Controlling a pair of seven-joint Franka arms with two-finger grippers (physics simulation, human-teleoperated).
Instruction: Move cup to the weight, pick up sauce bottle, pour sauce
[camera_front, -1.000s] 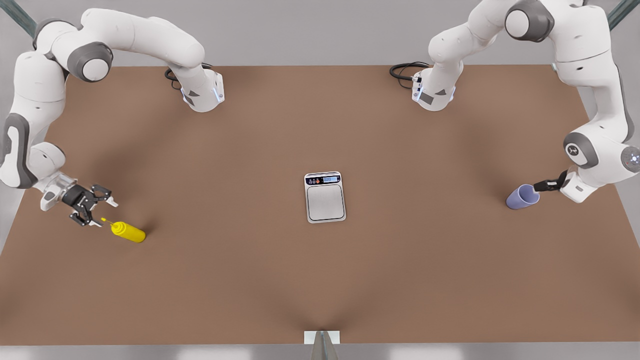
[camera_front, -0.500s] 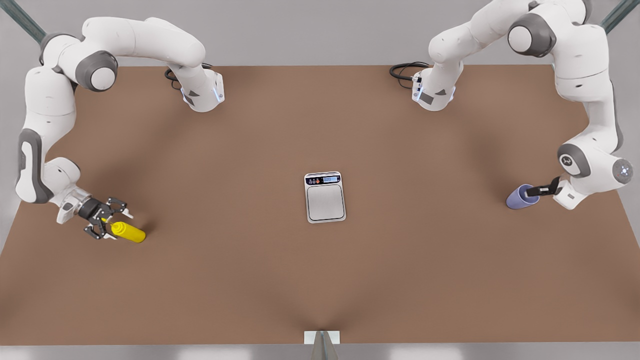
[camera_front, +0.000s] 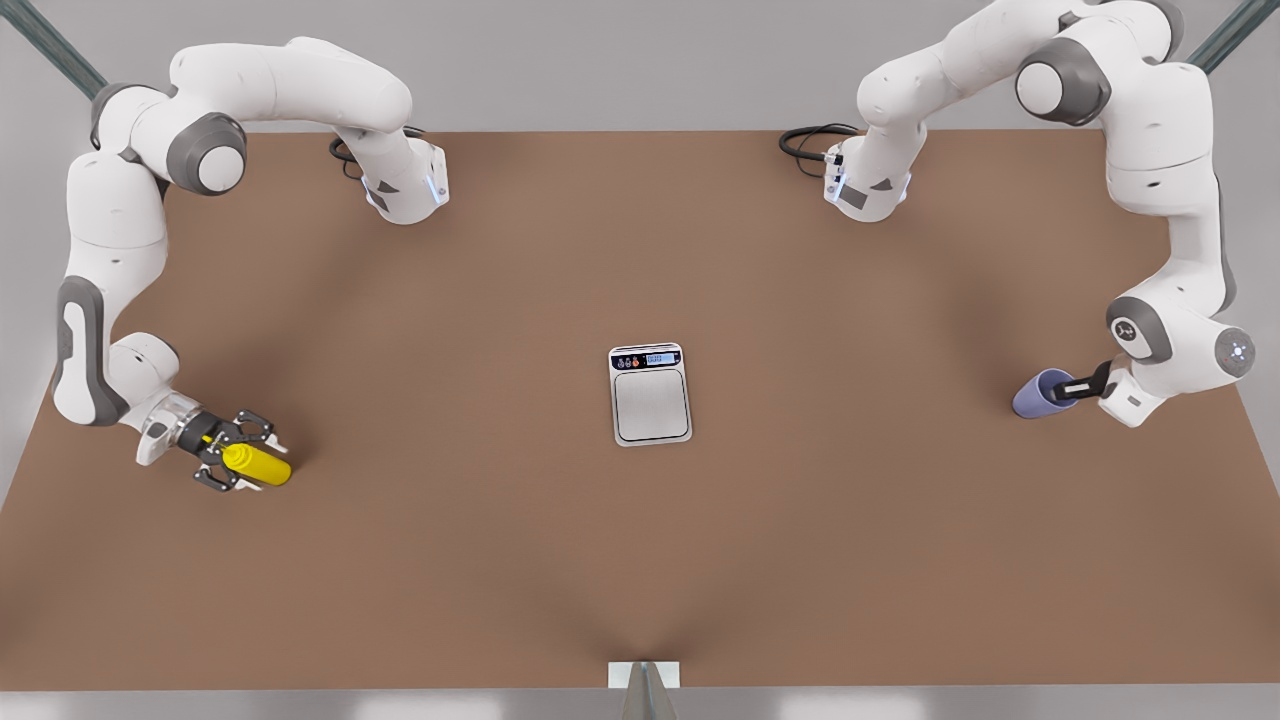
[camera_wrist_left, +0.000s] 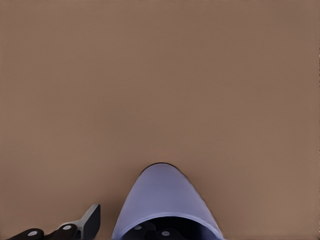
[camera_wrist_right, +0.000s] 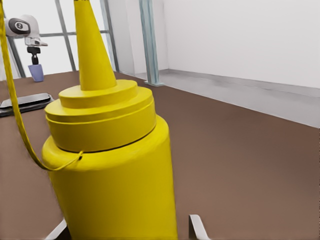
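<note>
Two white arms work over a plain brown bench (camera_front: 640, 560) with a matt, even surface. The weight (camera_front: 651, 405) lies flat in the middle of the frame: a steel-grey plate with rounded corners and a black strip at its upper end. The strip carries a blue display and small coloured buttons, but the characters are too small to read.

The sauce bottle (camera_front: 262, 466) is at the lower left of the front view, smooth bright yellow plastic. The right gripper (camera_front: 258, 460) reaches it from the left, with its jaws wide and one finger on each side of the body. The right wrist view shows more: the sauce bottle (camera_wrist_right: 110, 175) stands upright, with a stepped cap, a pointed cone nozzle and a thin yellow tether. A pale fingertip (camera_wrist_right: 197, 225) stands just beside the body, not touching. Far behind are the weight (camera_wrist_right: 25, 101) and the cup (camera_wrist_right: 35, 72), upright, with the left gripper (camera_wrist_right: 34, 50) above it.

The cup (camera_front: 1040, 395) is at the right of the front view, lavender-blue and slightly tapered. The left gripper (camera_front: 1062, 386) is at its rim. The left wrist view shows the cup (camera_wrist_left: 160, 200) from above. Dark finger parts sit inside its mouth, and one finger (camera_wrist_left: 90, 220) stays outside with a gap to the wall, so the jaws are apart and not gripping.
</note>
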